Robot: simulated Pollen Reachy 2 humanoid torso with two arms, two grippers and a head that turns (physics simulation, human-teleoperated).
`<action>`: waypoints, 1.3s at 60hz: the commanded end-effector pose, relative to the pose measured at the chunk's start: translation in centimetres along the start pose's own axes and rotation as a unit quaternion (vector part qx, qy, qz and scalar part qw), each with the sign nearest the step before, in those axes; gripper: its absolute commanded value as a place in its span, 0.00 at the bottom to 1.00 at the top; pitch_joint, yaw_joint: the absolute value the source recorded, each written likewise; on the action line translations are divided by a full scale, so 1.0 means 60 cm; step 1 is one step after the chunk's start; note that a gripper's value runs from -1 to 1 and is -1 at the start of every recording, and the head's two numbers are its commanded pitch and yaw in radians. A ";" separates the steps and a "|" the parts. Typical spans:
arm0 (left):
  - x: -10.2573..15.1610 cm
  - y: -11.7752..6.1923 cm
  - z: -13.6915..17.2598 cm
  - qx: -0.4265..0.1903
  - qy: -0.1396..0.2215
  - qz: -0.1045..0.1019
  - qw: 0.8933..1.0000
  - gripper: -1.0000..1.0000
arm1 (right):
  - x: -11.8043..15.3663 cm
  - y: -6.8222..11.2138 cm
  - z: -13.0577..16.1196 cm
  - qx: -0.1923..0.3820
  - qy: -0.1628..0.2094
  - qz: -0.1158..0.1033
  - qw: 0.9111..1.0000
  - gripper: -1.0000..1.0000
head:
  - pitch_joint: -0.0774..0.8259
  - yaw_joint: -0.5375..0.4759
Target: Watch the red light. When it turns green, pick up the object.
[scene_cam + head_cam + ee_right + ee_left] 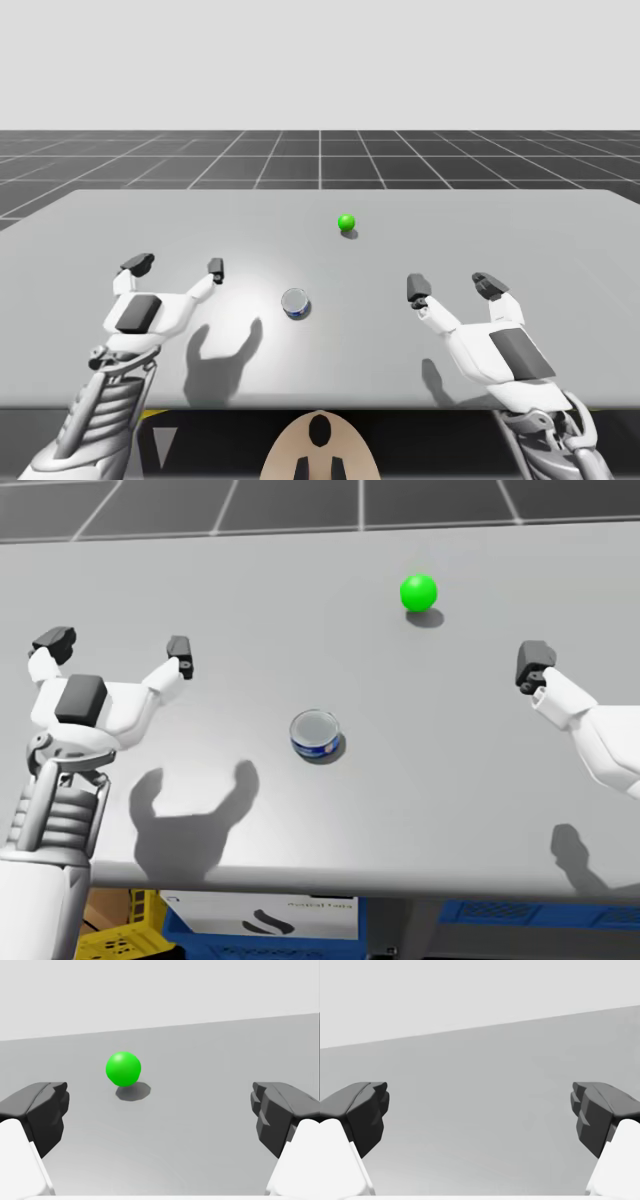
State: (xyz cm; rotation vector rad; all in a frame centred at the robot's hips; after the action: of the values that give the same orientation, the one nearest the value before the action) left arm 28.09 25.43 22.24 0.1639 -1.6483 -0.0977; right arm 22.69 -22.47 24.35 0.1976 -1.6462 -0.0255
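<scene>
High view: light (346, 222) green, pick-up step due.
Blue can (295, 303) stands on the worktop (500, 220) between our left gripper (177, 266) and right gripper (453, 287), both spread wide, empty; next, we judge, one reaches it and closes.

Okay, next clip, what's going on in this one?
The signal light, a small green sphere, is showing green on the grey table, so the pick-up is due. The short blue round can with a silver top stands untouched near the table's middle. My left pincer and right pincer hang open on either side of it, neither holding anything.
</scene>
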 end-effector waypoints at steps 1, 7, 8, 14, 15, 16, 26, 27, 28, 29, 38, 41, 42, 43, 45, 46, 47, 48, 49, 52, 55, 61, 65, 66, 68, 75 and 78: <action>0.028 -0.018 0.028 -0.100 0.014 0.008 0.995 0.00 | -0.003 0.003 0.000 -0.004 0.001 -0.010 1.000 0.00 | 0.84 0.63; 0.041 -0.032 0.053 -0.185 0.042 0.024 0.982 0.00 | -0.004 0.002 -0.001 -0.005 0.002 -0.009 1.000 0.00 | 0.84 0.64; 0.042 -0.034 0.055 -0.193 0.045 0.028 0.980 0.00 | -0.004 0.001 -0.001 -0.005 0.002 -0.010 1.000 0.00 | 0.84 0.64; 0.034 -0.056 0.068 -0.252 0.073 0.034 0.965 0.00 | -0.004 -0.001 -0.003 -0.006 0.001 -0.010 1.000 0.00 | 0.84 0.63; 0.032 -0.058 0.069 -0.256 0.076 0.034 0.963 0.00 | -0.004 -0.001 -0.003 -0.006 0.001 -0.010 1.000 0.00 | 0.84 0.63; 0.030 -0.061 0.070 -0.260 0.079 0.034 0.962 0.00 | -0.005 -0.002 -0.003 -0.006 0.001 -0.010 1.000 0.00 | 0.84 0.63; -0.011 -0.113 0.072 -0.298 0.116 0.015 0.947 0.00 | -0.005 -0.004 -0.004 -0.006 0.000 -0.007 1.000 0.00 | 0.85 0.63; -0.014 -0.116 0.072 -0.299 0.118 0.015 0.947 0.00 | -0.005 -0.004 -0.004 -0.006 0.000 -0.007 1.000 0.00 | 0.85 0.63; -0.020 -0.122 0.070 -0.302 0.122 0.013 0.945 0.00 | -0.005 -0.004 -0.004 -0.007 0.000 -0.007 1.000 0.00 | 0.85 0.63; -0.026 -0.129 0.068 -0.303 0.127 0.013 0.944 0.00 | -0.005 -0.004 -0.004 -0.007 0.000 -0.007 1.000 0.00 | 0.85 0.63; -0.056 -0.165 0.048 -0.307 0.156 0.027 0.939 0.00 | -0.004 -0.005 -0.004 -0.006 -0.001 -0.006 1.000 0.00 | 0.84 0.62; -0.063 -0.178 0.039 -0.307 0.166 0.033 0.936 0.00 | -0.004 -0.005 -0.003 -0.006 -0.002 -0.006 1.000 0.00 | 0.84 0.62; -0.065 -0.182 0.035 -0.306 0.170 0.035 0.936 0.00 | -0.004 -0.005 -0.003 -0.006 -0.002 -0.006 1.000 0.00 | 0.84 0.62; -0.065 -0.185 0.034 -0.307 0.171 0.036 0.936 0.00 | -0.004 -0.005 -0.003 -0.006 -0.002 -0.006 1.000 0.00 | 0.84 0.62; -0.067 -0.194 0.027 -0.310 0.179 0.040 0.933 0.00 | -0.004 -0.005 -0.003 -0.006 -0.002 -0.005 1.000 0.00 | 0.84 0.62; -0.067 -0.196 0.025 -0.310 0.180 0.041 0.933 0.00 | -0.003 -0.005 -0.003 -0.006 -0.002 -0.005 1.000 0.00 | 0.84 0.62; -0.068 -0.198 0.023 -0.309 0.181 0.041 0.933 0.00 | -0.003 -0.005 -0.003 -0.006 -0.002 -0.005 1.000 0.00 | 0.84 0.62; -0.068 -0.200 0.021 -0.307 0.181 0.041 0.933 0.00 | -0.003 -0.006 -0.003 -0.006 -0.002 -0.005 1.000 0.00 | 0.84 0.62; -0.068 -0.207 0.016 -0.306 0.186 0.044 0.933 0.00 | -0.003 -0.006 -0.003 -0.006 -0.003 -0.005 1.000 0.00 | 0.84 0.62; -0.069 -0.213 0.011 -0.308 0.192 0.050 0.930 0.00 | -0.003 -0.006 -0.003 -0.006 -0.003 -0.005 1.000 0.00 | 0.84 0.62; -0.071 -0.222 0.002 -0.304 0.201 0.055 0.930 0.00 | -0.002 -0.005 -0.003 -0.005 -0.003 -0.006 1.000 0.00 | 0.84 0.62; -0.076 -0.239 -0.009 -0.306 0.216 0.071 0.924 0.00 | -0.002 -0.006 -0.002 -0.004 -0.004 -0.006 1.000 0.00 | 0.84 0.61; -0.078 -0.248 -0.013 -0.307 0.223 0.076 0.922 0.00 | -0.002 -0.006 -0.002 -0.004 -0.004 -0.006 1.000 0.00 | 0.84 0.61; -0.079 -0.249 -0.014 -0.307 0.224 0.077 0.922 0.00 | -0.002 -0.005 -0.002 -0.004 -0.004 -0.006 1.000 0.00 | 0.84 0.61; -0.080 -0.254 -0.016 -0.309 0.229 0.082 0.919 0.00 | -0.002 -0.005 -0.002 -0.004 -0.004 -0.006 1.000 0.00 | 0.84 0.61; -0.082 -0.270 -0.021 -0.312 0.233 0.085 0.917 0.00 | -0.001 -0.005 -0.001 -0.002 -0.005 -0.006 1.000 0.00 | 0.84 0.61; -0.082 -0.277 -0.022 -0.314 0.232 0.085 0.917 0.00 | -0.001 -0.004 -0.001 -0.002 -0.005 -0.007 1.000 0.00 | 0.84 0.60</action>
State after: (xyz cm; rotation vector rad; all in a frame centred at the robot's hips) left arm 30.66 13.90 15.27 -0.3027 -1.0977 -0.4744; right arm 22.89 -22.99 24.34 0.1903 -1.6561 -0.0226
